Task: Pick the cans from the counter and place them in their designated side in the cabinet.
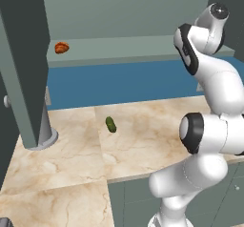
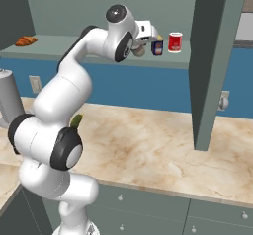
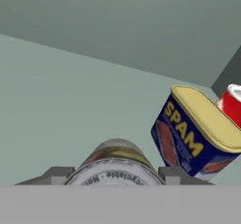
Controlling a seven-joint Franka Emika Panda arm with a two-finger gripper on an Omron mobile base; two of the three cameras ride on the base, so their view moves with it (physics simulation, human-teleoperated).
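Observation:
My gripper (image 3: pixel 114 176) is shut on the silver can (image 3: pixel 115 162), whose printed lid fills the gap between the fingers (image 3: pixel 56 174). In the right base view the gripper (image 2: pixel 142 45) reaches into the cabinet with this can (image 2: pixel 140 51) low over the pale shelf (image 2: pixel 99 49). Whether the can rests on the shelf I cannot tell. Just to its right stands the yellow-topped dark blue can (image 2: pixel 157 47) (image 3: pixel 195 131). The red can (image 2: pixel 175 42) (image 3: pixel 231 103) is beyond that.
An orange-brown croissant (image 2: pixel 25 41) (image 1: pixel 61 47) lies at the shelf's other end. A green pickle (image 1: pixel 110 124) (image 2: pixel 76 121) lies on the marble counter (image 1: pixel 143 140). Open cabinet doors (image 2: pixel 212 56) (image 1: pixel 24 54) hang at both sides. A grey cylinder (image 1: pixel 45 128) stands on the counter.

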